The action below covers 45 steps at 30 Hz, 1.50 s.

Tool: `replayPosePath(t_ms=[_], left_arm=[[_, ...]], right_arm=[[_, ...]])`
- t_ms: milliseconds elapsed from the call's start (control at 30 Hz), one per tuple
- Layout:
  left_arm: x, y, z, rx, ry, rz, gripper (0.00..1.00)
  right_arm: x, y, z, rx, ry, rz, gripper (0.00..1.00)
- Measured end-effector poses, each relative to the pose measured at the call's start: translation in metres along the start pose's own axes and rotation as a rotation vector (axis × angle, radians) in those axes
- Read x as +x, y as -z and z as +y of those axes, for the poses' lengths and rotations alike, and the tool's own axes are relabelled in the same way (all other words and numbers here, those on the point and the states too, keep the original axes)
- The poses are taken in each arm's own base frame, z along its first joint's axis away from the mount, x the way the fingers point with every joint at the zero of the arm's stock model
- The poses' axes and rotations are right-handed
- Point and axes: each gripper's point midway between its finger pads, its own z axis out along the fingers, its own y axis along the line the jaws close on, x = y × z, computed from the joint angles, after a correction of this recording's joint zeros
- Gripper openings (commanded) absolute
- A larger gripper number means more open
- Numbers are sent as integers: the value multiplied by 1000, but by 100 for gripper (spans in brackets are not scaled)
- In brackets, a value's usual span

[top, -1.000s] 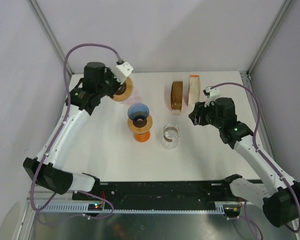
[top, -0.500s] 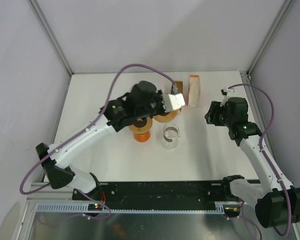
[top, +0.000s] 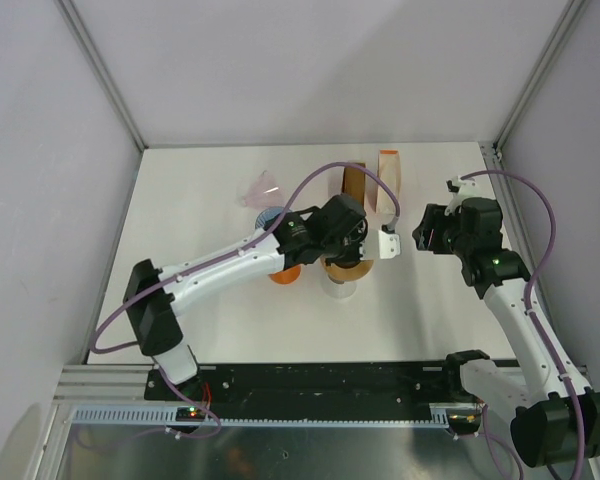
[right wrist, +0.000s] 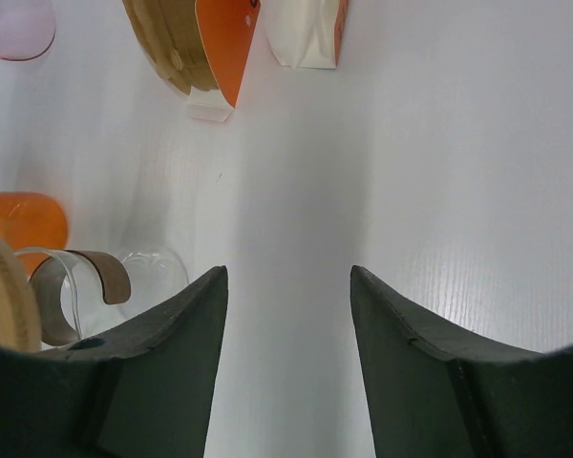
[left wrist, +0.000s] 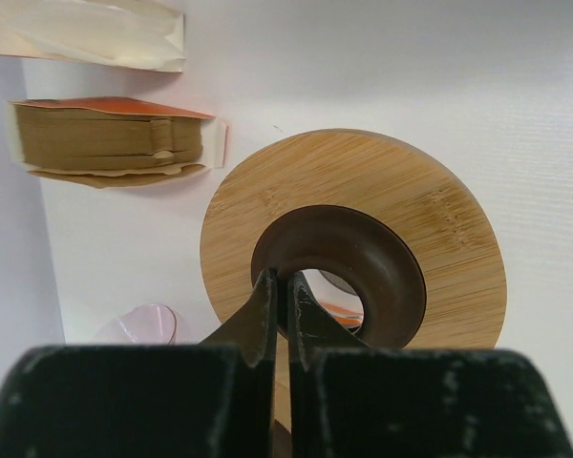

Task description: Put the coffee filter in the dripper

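Observation:
A stack of brown coffee filters (top: pixel 354 186) in an orange-labelled sleeve stands at the back, with a white filter pack (top: pixel 388 178) beside it. Both show in the left wrist view, brown stack (left wrist: pixel 110 143) and white pack (left wrist: pixel 86 33). A blue dripper cone (top: pixel 271 216) on an orange base (top: pixel 285 275) is mostly hidden under my left arm. My left gripper (top: pixel 348 258) is shut on the dark inner rim of a bamboo ring holder (left wrist: pixel 353 239), held over the glass carafe (right wrist: pixel 105 286). My right gripper (right wrist: pixel 286 272) is open and empty, right of the carafe.
A pink glass cone (top: pixel 260 187) lies on the table at the back left, also seen in the left wrist view (left wrist: pixel 143 324). The enclosure's walls and posts bound the white table (top: pixel 430 310).
My left arm swung from the back left to the centre with the bamboo ring in its jaws. The pink cone stayed behind on the table. My right gripper drew back slightly to the right.

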Motion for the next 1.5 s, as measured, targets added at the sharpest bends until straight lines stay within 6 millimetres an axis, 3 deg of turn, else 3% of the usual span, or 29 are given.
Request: replayPosePath(t_ms=[400,733,900,1100,1333,1500], left_arm=[[24,-30,-8,19,-34,107,0],[31,-37,-12,30,-45,132,1],[31,-38,-13,38,-52,129,27],[30,-37,-12,34,-60,126,46],[21,-23,-2,1,-56,97,55],[1,-5,19,-53,-35,33,60]], right_arm=[[0,0,0,-5,3,2,60],[1,0,2,-12,3,3,60],[1,0,2,-14,3,4,60],[1,0,2,-15,3,4,61],[1,0,3,-23,3,6,61],[1,0,4,-23,3,6,61]])
